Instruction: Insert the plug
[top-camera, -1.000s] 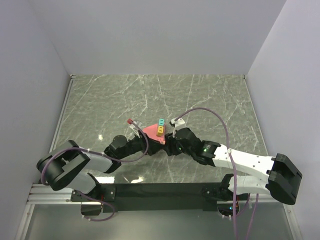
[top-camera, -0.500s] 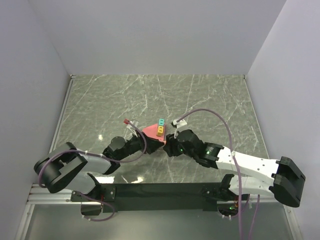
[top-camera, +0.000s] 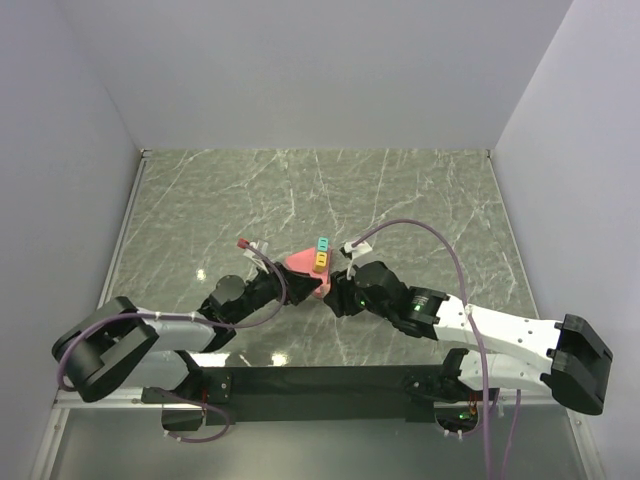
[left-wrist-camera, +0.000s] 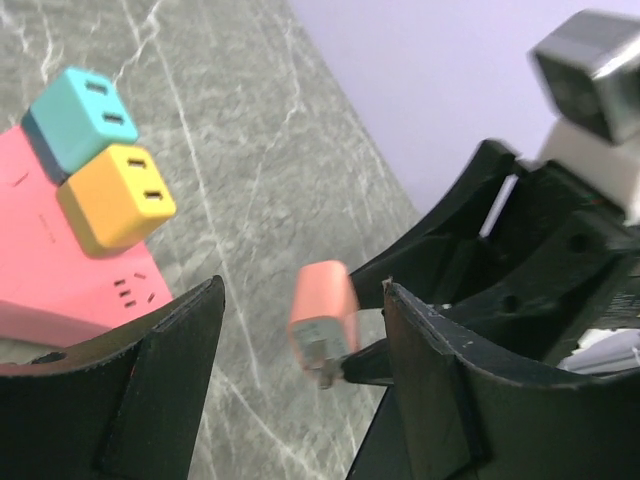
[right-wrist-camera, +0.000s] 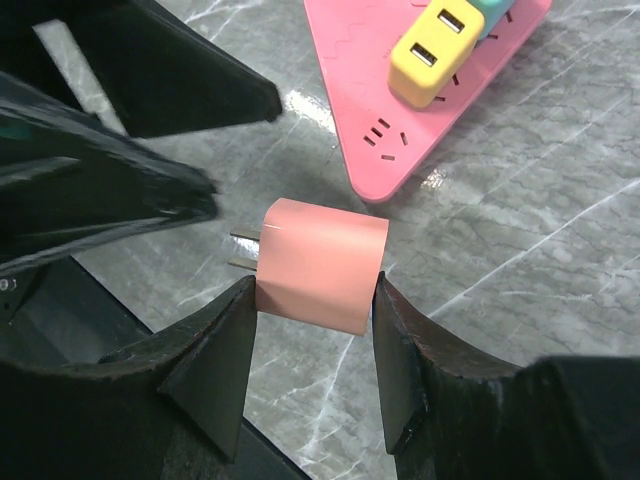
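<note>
A salmon-pink plug (right-wrist-camera: 322, 265) is clamped between the fingers of my right gripper (right-wrist-camera: 315, 285), its two prongs pointing left, well above the marble floor. The pink triangular power strip (right-wrist-camera: 370, 130) lies just beyond it, with a yellow plug (right-wrist-camera: 440, 50) and a teal plug (left-wrist-camera: 80, 115) in its sockets and free slots (right-wrist-camera: 380, 135) near its tip. My left gripper (left-wrist-camera: 302, 290) is open. The held plug (left-wrist-camera: 322, 315) shows between its fingers without touching them, and the strip (left-wrist-camera: 50, 270) is at its left finger. In the top view both grippers (top-camera: 292, 287) (top-camera: 328, 292) meet at the strip's near edge (top-camera: 300, 262).
The left gripper's black fingers (right-wrist-camera: 150, 80) fill the upper left of the right wrist view, close to the plug's prongs. Purple cables (top-camera: 440, 245) loop over both arms. Grey walls ring the marble table (top-camera: 400, 190).
The right gripper has barely moved, still holding the plug. The left arm's elbow has swung left and lower; its gripper stays at the strip.
</note>
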